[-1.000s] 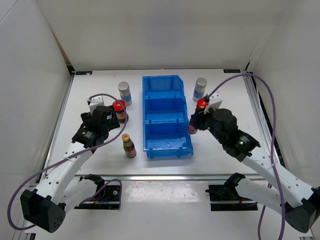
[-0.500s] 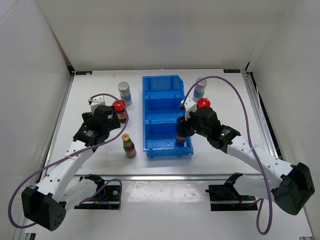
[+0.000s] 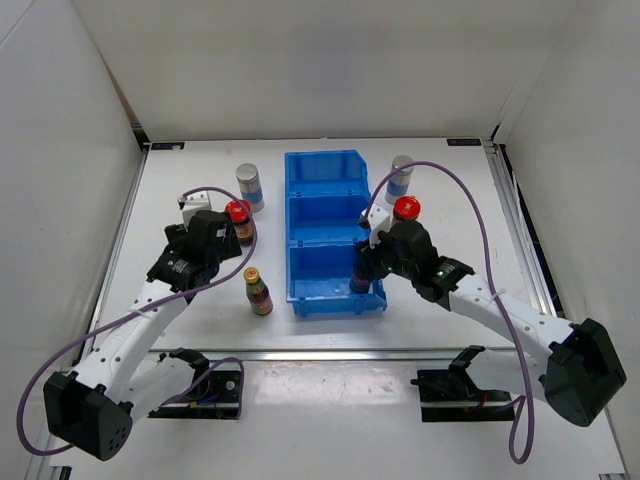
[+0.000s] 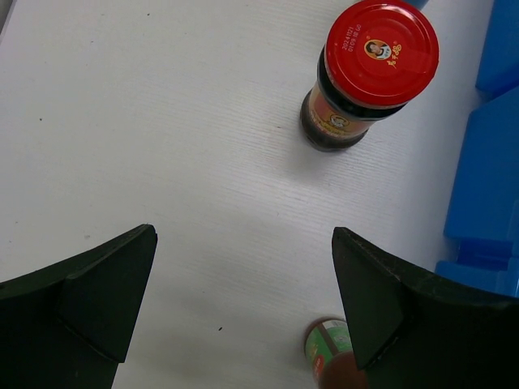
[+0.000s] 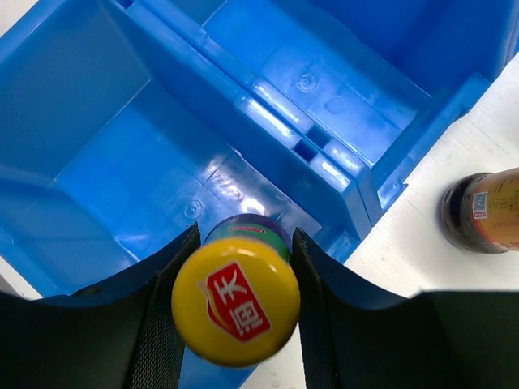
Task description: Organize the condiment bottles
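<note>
Right claw (image 5: 242, 241) is clamped on a slim dark bottle (image 5: 235, 312). Its yellow cap faces my wrist camera, so its long axis runs straight up and down, pinched between both fingers. From above, it hangs at the right side of the near compartment of the blue bin (image 3: 320, 165), close to the right wall. The divider wall (image 5: 268, 105) sits just beyond it. I can't see the bottle's base under the cap, so I can't tell if it touches the floor yet. As I read it, the move is straight down, then let go. All three compartments look bare apart from this bottle. The other five are out on the tabletop (image 3: 200, 300). One red-lidded jar (image 3: 405, 208) stands just right of the bin, near my right arm. A shaker (image 3: 400, 178) stands beyond it. On the left, my left claw (image 4: 243, 300) is spread wide and holding nothing. Another red-lidded jar (image 4: 369, 73) stands upright ahead of it, and the second slim bottle (image 4: 336, 352) sits by its right finger. That arm is the nearer one for both. The second shaker (image 3: 248, 185) stands farther back.
</note>
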